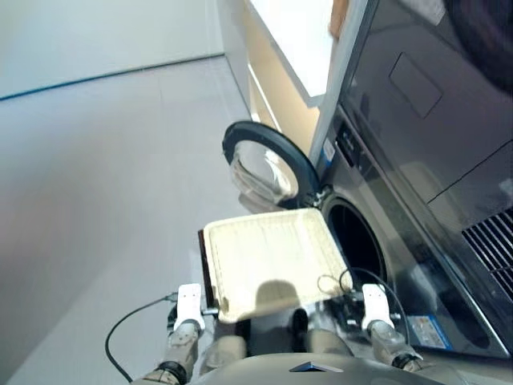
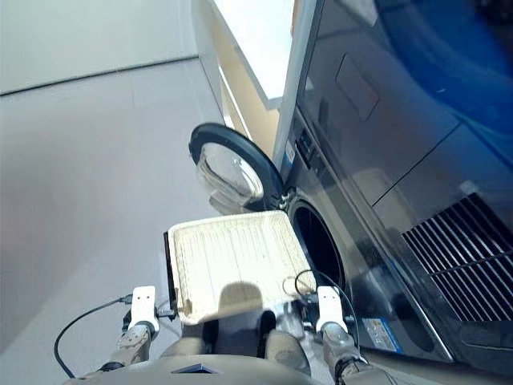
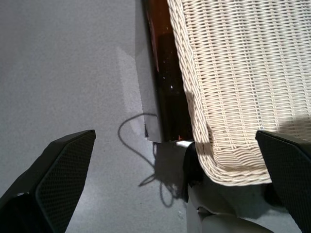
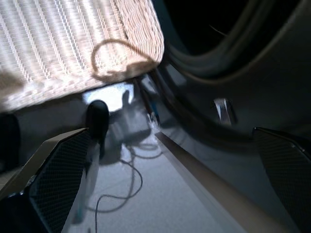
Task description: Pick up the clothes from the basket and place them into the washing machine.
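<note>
The cream wicker basket (image 1: pixel 272 257) sits in front of me on a dark stand, and its inside is bare. No clothes show in any view. To its right stands the dark grey washing machine (image 1: pixel 417 273), its dark porthole (image 1: pixel 358 241) uncovered and its glass door (image 1: pixel 264 164) swung out to the left behind the basket. My left gripper (image 3: pixel 175 135) hangs open over the floor by the basket's near left corner. My right gripper (image 4: pixel 170 131) is open too, low between the basket's near right corner and the machine's front.
A dark appliance (image 1: pixel 433 96) is stacked above the washing machine. A black cable (image 1: pixel 128 329) trails over the grey floor on the left. More thin cables (image 4: pixel 121 194) lie under the basket's right side. A pale cabinet (image 1: pixel 296 48) stands behind the door.
</note>
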### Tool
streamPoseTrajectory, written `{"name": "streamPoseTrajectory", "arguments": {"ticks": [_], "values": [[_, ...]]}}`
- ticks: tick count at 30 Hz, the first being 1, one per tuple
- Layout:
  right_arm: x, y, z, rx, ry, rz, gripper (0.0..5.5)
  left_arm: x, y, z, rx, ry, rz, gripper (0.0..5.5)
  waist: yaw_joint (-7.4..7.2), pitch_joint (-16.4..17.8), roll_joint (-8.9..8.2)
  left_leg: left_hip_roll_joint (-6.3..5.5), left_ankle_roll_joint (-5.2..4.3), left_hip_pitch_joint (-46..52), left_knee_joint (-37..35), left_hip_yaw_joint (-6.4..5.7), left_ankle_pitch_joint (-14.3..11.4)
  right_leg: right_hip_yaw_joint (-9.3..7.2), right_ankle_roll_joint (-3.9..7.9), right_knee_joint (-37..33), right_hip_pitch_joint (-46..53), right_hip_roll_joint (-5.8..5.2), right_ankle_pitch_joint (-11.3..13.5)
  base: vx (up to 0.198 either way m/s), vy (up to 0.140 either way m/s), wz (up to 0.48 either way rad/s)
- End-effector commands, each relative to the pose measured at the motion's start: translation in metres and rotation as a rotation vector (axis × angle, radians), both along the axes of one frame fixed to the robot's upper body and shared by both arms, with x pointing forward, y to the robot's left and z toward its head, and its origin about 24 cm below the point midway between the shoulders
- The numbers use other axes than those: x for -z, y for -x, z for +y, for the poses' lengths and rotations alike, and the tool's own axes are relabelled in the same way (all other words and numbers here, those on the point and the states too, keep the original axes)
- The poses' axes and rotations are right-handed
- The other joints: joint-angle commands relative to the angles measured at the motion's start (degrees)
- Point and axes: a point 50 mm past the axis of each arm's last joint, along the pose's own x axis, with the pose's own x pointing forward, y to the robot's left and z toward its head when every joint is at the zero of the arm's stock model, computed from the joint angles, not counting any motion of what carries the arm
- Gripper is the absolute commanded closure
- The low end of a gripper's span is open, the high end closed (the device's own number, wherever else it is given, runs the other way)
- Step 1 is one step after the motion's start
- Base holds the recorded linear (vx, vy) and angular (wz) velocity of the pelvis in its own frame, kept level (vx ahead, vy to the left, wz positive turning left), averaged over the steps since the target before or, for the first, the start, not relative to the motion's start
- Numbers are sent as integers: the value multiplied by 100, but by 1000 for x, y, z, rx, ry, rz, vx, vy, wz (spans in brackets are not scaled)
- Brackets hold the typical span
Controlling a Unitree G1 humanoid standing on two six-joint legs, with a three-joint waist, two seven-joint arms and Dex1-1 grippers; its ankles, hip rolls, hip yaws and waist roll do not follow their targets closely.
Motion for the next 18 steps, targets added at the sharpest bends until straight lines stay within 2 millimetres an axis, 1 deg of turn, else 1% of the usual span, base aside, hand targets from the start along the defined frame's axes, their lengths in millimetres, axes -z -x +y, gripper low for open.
{"name": "streamPoseTrajectory", "arguments": {"ticks": [1, 4, 8, 13, 18], "values": [[-5, -14, -2, -32, 7, -33, 0, -2, -6, 6, 41, -17, -1, 0, -11, 39, -75, -191, -221, 216, -3, 361, 4, 66, 602, -392, 234, -189, 592, 0, 0, 0], [-6, -16, -1, -46, 6, -45, 0, -2, -5, 9, 17, -9, 4, 0, -15, 22, -65, -185, -192, 299, 58, 378, -70, 84, 583, -292, 299, -201, 522, 0, 0, 0], [-5, -17, 4, -63, 6, -44, 0, -2, -5, 8, 12, -4, -8, 0, -5, -5, -60, -179, -146, 441, 127, 398, -164, 79, 572, -202, 434, -209, 440, 26, 5, -7], [-5, -20, 9, -79, 1, -54, 0, -4, -11, 3, 15, 7, -31, 0, 5, -75, -57, -167, -148, 512, 106, 401, -169, 65, 584, -320, 583, -202, 414, 0, 0, 0], [-6, -23, 11, -70, -8, -60, 0, -5, -17, -3, 23, 16, -49, 0, 13, -118, -73, -153, -144, 506, 136, 373, -190, 35, 578, -336, 617, -192, 381, 0, 0, 0]]}}
